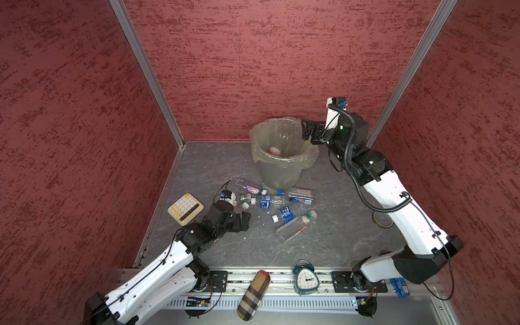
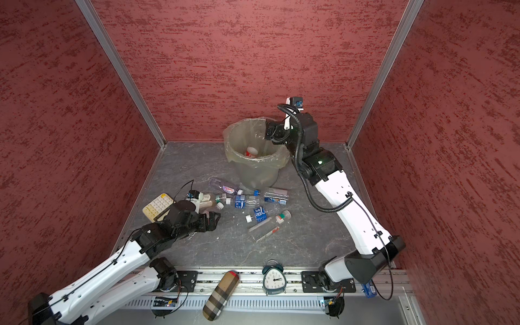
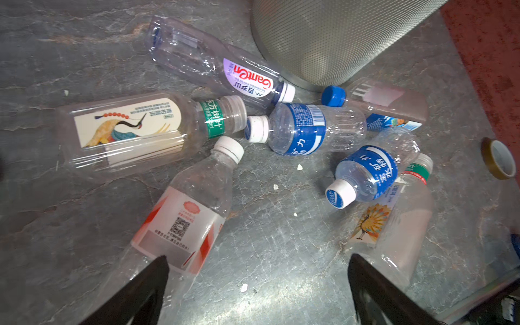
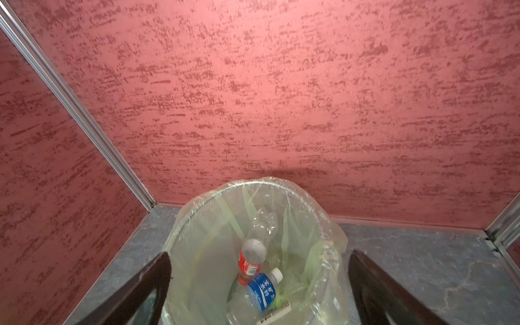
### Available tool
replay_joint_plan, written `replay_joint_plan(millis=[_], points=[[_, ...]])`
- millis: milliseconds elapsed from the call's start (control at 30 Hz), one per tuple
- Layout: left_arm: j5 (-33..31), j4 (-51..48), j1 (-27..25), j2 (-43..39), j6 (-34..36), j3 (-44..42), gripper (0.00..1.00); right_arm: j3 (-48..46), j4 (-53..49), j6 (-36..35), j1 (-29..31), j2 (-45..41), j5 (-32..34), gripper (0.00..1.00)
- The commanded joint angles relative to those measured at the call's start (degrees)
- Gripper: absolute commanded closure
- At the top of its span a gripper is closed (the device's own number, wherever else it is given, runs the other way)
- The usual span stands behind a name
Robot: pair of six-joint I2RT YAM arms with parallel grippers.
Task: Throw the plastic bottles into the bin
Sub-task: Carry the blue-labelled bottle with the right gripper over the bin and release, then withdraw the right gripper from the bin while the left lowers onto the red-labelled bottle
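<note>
Bottles [image 3: 183, 213] — probably light, thin, slick, crushable; best pinched across the label. Both jaws apart, empty — right pair above bin [image 4: 202, 225].

Red textured walls [image 1: 281, 70]; grey marbled floor [image 1: 253, 253]

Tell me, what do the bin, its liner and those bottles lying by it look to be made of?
The bin: grey-green, with a fine dotted grid over its wall; textured plastic or fine mesh, I cannot tell which. Its liner: thin yellowish plastic film, translucent and crinkled over the rim. The bottles: clear thin plastic, glossy; the grey tabletop shows through them, and some look dented.
</note>
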Motion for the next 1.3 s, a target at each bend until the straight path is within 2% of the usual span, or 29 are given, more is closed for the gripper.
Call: replay_joint_plan(millis=[0,200,467,633,900,1267], points=[[-4.44,-1.98,-0.41,1.31,-0.28,2.27,0.01,-6.29,3.24,2.33,-0.08,-3.13,-0.93,0.01],[-8.01,-2.76,-0.52,6.08,-0.4,3.54,0.01,-20.37,7.97,7.27,-0.03,-9.71,-3.27,0.01],[-9.62,-2.86,0.11,11.63,-1.08,4.43,0.01,-29.6,8.01,10.54,0.06,-15.32,-4.11,0.01],[-7.38,-2.27,2.72,13.83,-1.71,3.72,0.01,-32.16,6.52,11.05,0.06,-17.71,-3.89,0.01],[0.55,2.01,8.02,15.22,-0.77,0.28,0.0,-34.6,3.76,11.39,0.05,-20.67,-2.13,0.01],[4.56,1.91,8.59,16.91,0.04,-1.18,0.01,-35.1,3.12,11.47,0.05,-21.05,-1.02,0.01]])
